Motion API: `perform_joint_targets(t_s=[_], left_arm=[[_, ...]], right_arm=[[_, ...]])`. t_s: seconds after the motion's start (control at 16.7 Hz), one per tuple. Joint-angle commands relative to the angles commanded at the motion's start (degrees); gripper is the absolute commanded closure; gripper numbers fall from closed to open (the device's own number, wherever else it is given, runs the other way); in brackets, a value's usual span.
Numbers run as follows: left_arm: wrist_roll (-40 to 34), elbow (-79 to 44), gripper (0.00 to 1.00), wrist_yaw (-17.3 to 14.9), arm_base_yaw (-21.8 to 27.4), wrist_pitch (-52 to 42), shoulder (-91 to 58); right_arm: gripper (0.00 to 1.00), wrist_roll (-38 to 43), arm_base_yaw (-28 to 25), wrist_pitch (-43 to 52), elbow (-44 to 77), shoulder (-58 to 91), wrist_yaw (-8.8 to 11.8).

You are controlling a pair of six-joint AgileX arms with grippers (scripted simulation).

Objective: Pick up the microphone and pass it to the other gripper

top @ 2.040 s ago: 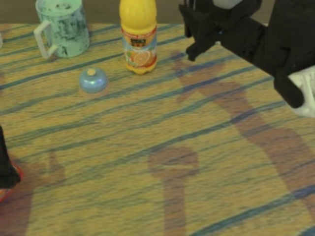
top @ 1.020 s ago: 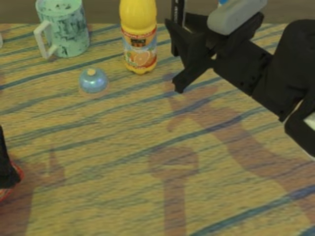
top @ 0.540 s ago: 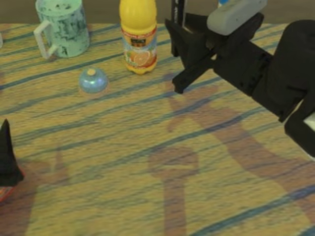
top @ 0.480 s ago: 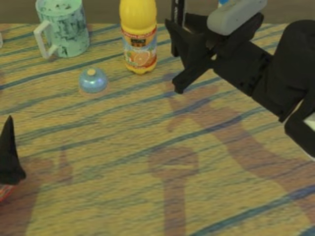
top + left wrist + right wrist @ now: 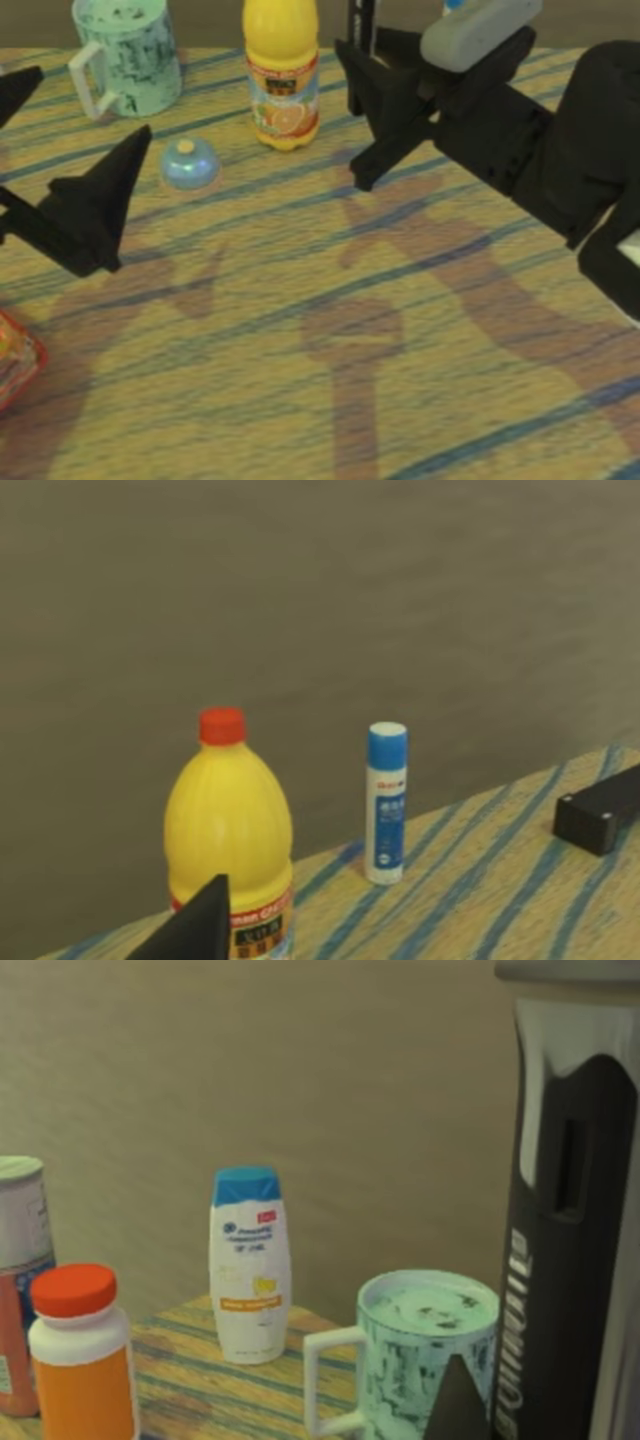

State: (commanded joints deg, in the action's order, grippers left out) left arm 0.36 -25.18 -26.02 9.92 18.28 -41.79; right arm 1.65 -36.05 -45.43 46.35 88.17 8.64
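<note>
Our right gripper (image 5: 352, 112) clamps the light, rigid microphone (image 5: 560, 1260); our left gripper (image 5: 80, 110), fingers spread, should take its slick black handle.

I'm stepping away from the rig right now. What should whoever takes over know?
Right gripper: raised over the table's far right, holding the mic upright off the table.
Left gripper: open and empty, over the table's left side near the bell, apart from the mic.
Done: the mic is picked up.
Left: bring the grippers together, close the left one on the mic, then release with the right.
</note>
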Motion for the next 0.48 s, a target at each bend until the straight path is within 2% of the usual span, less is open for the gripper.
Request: perform_joint_targets(t_s=[0.24,0.48], left_arm=[[0.1,-10.4,0.0,-10.2,3.9,7.7,-17.7],[0.1,-16.8,0.0,-17.1,6.5,12.3,-28.6]], right_arm=[[1.0,0.0,0.0,0.0,0.0,0.0,0.0],[1.0,0.0,0.0,0.0,0.0,0.0,0.0]])
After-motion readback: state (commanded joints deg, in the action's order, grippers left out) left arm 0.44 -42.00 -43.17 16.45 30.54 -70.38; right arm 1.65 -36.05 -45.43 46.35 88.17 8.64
